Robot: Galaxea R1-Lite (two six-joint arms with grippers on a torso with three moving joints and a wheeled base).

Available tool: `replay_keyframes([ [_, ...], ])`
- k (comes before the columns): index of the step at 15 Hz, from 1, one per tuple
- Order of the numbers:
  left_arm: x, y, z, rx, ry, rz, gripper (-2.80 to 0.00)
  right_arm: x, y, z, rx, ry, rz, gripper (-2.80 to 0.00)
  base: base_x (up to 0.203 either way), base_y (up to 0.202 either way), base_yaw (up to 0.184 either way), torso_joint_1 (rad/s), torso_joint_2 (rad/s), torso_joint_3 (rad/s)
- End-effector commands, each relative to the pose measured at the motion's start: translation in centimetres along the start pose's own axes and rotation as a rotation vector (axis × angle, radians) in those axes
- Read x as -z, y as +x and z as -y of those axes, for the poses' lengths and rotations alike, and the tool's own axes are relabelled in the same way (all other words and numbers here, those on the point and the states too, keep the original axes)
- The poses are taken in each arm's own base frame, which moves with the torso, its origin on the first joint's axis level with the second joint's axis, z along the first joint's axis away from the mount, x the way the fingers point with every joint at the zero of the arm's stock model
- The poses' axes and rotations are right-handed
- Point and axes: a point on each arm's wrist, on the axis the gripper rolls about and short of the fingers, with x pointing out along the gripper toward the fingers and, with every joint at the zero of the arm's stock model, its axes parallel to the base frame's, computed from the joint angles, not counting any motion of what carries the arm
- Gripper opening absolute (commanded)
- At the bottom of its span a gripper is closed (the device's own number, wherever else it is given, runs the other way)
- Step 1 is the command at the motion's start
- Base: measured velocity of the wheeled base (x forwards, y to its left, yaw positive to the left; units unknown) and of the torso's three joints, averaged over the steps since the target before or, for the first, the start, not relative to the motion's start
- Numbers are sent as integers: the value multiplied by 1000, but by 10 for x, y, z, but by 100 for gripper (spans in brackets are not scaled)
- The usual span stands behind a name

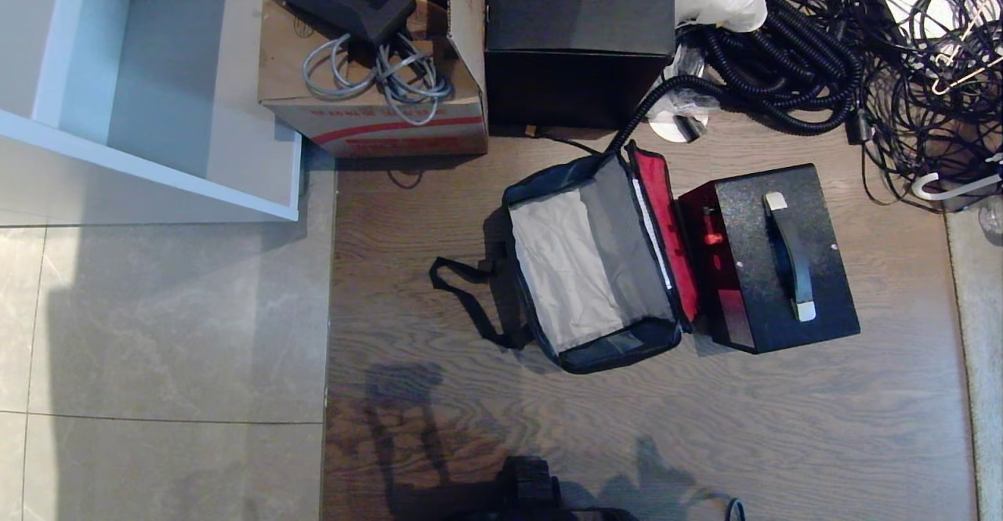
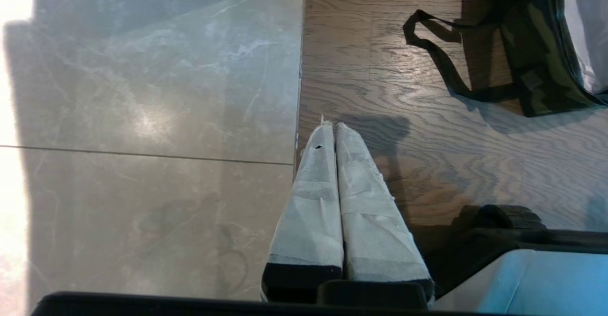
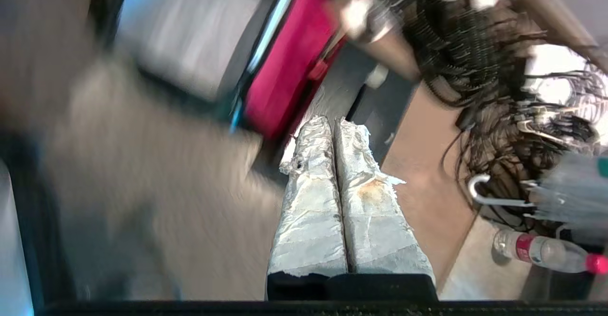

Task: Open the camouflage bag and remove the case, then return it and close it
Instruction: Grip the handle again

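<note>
A view from above of a brown wood-grain floor (image 1: 548, 427) that meets pale grey tiles on the robot's left. Near the middle sits the camouflage bag (image 1: 595, 270), a soft boxy bag with black trim, standing open: its grey interior faces up with nothing in it, and its lid, lined in red, is folded back toward the robot's right. A black strap (image 1: 470, 298) trails from the bag's left side across the floor. Just beside the bag on the right, touching the red lid lining, stands the case (image 1: 776, 258), a black speckled rectangular box with a red side turned toward the bag and a black handle with silver ends lying along its top. Behind the bag are a brown cardboard box (image 1: 376, 74) holding grey cables and a black cube box (image 1: 580, 35) with a spiral logo; farther right lies a tangle of black cables (image 1: 823, 59). Neither arm appears in the head view. In the left wrist view the left gripper (image 2: 335, 128) hangs over the seam of tile and wood, its tape-wrapped fingers pressed together and holding nothing. In the blurred right wrist view the right gripper (image 3: 335, 123) is likewise clenched and without a load, above the floor with the bag's red lining and the case beyond its tips
</note>
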Motion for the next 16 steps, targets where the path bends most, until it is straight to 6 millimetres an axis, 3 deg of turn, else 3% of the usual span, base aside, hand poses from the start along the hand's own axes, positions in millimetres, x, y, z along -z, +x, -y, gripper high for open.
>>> replay_keyframes([
  [1,0,0,0,0,0,0,-280,6,1,-2,73,129,-23,-280,0,0,0,0,0,0],
  [6,0,0,0,-1,0,0,-280,17,0,-5,199,417,-188,-280,0,0,0,0,0,0],
  [12,0,0,0,-1,0,0,-280,16,1,-4,218,494,-172,-280,0,0,0,0,0,0],
  [16,0,0,0,-1,0,0,-280,18,0,-6,233,741,-170,-280,0,0,0,0,0,0],
])
